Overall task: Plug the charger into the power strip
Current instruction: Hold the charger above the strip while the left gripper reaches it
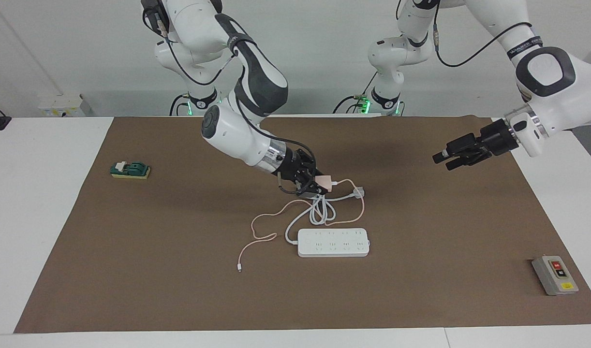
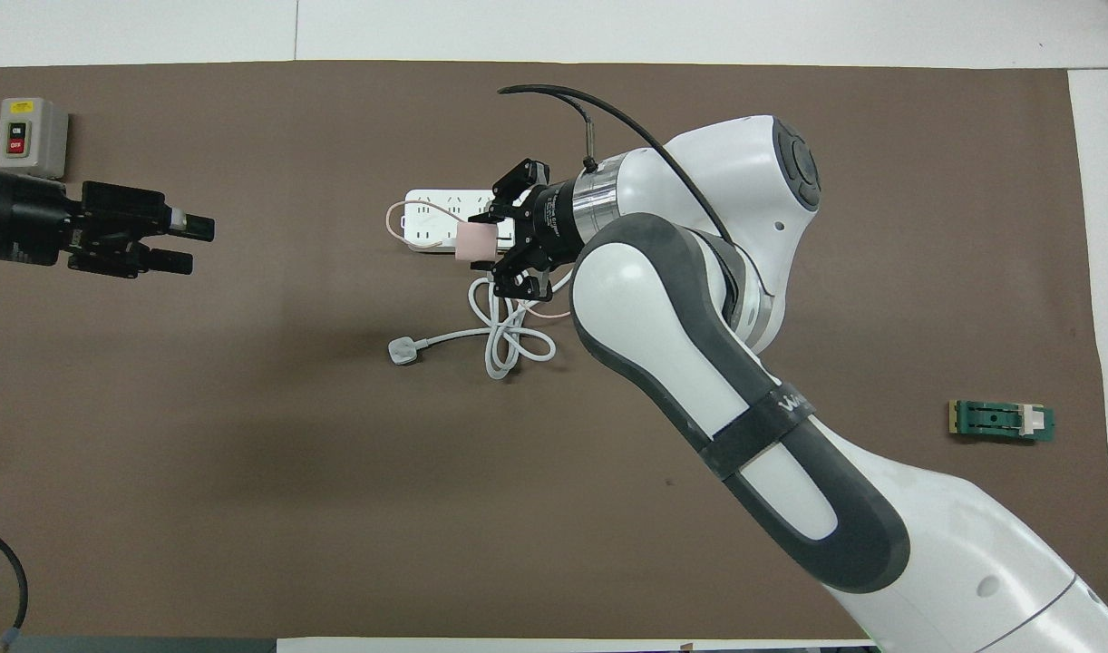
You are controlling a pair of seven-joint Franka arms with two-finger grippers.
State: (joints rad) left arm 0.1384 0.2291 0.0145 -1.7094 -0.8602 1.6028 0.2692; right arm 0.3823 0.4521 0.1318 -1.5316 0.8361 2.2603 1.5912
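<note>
Right fingers (image 1: pixel 309 189) pinch the charger (image 1: pixel 323 182) above the power strip (image 1: pixel 333 242).

The power strip (image 1: pixel 333 242) lies flat with its sockets bare from above. Its coiled white cord (image 1: pixel 319 210) and the charger's pink cable (image 1: pixel 276 217) clutter the mat on its robot-ward side. Bare brown mat (image 1: pixel 421 290) surrounds the strip's remaining edges.
</note>
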